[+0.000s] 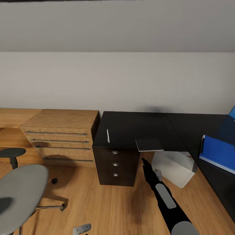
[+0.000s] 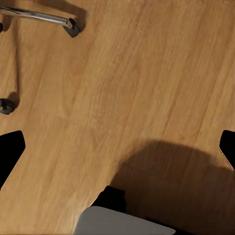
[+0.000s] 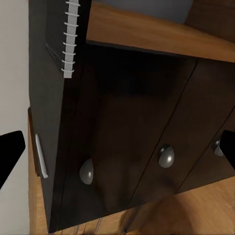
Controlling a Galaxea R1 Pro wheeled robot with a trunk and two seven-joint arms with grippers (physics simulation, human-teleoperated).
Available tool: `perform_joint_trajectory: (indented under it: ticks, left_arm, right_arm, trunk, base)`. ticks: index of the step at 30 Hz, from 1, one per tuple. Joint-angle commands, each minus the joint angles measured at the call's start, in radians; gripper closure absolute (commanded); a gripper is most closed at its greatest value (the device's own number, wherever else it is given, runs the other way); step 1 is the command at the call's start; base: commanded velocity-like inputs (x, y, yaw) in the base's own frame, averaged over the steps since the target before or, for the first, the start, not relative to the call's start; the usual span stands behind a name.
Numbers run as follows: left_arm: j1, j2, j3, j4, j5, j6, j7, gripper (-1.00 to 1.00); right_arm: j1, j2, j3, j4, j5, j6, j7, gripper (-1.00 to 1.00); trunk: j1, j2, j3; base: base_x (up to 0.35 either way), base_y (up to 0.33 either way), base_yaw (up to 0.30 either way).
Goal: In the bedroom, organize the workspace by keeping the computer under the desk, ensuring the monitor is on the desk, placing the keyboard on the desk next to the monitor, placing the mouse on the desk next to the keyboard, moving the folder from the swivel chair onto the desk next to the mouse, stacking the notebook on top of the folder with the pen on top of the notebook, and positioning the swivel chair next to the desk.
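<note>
Nearest us, our right arm reaches forward over the wood floor (image 1: 107, 209), its right end effector (image 1: 143, 160) just below the tabletop's front edge; in the right wrist view its fingertips (image 3: 11, 155) stand wide apart, holding nothing. Our left end effector (image 2: 117, 147) hangs over bare floor, fingers spread and empty. At our left sits the swivel chair (image 1: 19, 192), well apart from the desk (image 1: 130, 127). On the black tabletop, the spiral notebook (image 1: 149, 144) overhangs the front edge mostly right of the drawer unit (image 1: 115, 164), the white pen (image 1: 108, 135) lies left of it, and the blue folder (image 1: 218, 152) rests at right. The computer (image 1: 174, 166) stands on the floor underneath
</note>
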Motion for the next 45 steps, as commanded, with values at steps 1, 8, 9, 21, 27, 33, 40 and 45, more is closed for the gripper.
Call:
perform_joint_trajectory:
  ticks: [1,8,9,21,27,33,40,45]
  left_arm:
    - [-0.001,0.002,-0.007,-0.002,0.005,0.001,0.008,-1.0]
    - [-0.001,0.002,-0.009,-0.002,0.005,0.001,0.008,-1.0]
    - [-0.001,0.001,-0.009,-0.002,0.004,0.001,0.008,-1.0]
    - [-0.001,0.0,-0.015,0.0,-0.001,0.001,0.008,-1.0]
    - [-0.001,0.0,-0.014,0.0,-0.001,0.001,0.008,-1.0]
    - [-0.001,0.0,-0.014,0.0,-0.001,0.001,0.008,-1.0]
    - [-0.001,0.001,-0.014,0.0,-0.002,-0.004,0.008,-1.0]
    - [-0.001,0.001,-0.014,0.0,0.0,-0.02,0.008,-1.0]
  right_arm:
    - [0.0,0.0,0.0,0.0,-0.01,0.002,0.003,-1.0]
    - [0.0,0.0,-0.001,0.0,-0.01,0.002,0.003,-1.0]
    - [0.0,0.0,-0.001,0.0,-0.01,0.002,0.003,-1.0]
    - [0.0,-0.001,-0.017,0.0,-0.007,0.001,0.006,-1.0]
    - [0.0,-0.002,-0.089,0.001,-0.008,0.002,0.004,-1.0]
    - [0.0,-0.007,-0.103,0.001,-0.008,0.003,0.003,-1.0]
    - [0.0,-0.012,-0.104,0.001,-0.008,0.003,0.002,-1.0]
    - [0.0,-0.013,-0.104,0.001,-0.009,0.003,0.001,-1.0]
  trunk:
    - [0.0,0.0,-0.001]
    - [0.0,0.0,-0.001]
    - [0.0,0.0,-0.001]
    - [0.0,0.0,-0.001]
    - [0.0,0.0,-0.001]
    - [0.0,0.0,-0.001]
    - [0.0,0.0,-0.001]
    - [0.0,0.0,-0.001]
  base:
    - [0.277,0.0,0.0]
    - [0.189,0.0,0.0]
    - [0.127,0.0,0.0]
    - [0.143,0.0,0.0]
    - [0.038,0.0,0.0]
    - [0.064,0.0,0.0]
    - [0.101,0.0,0.0]
    - [0.056,0.0,0.0]
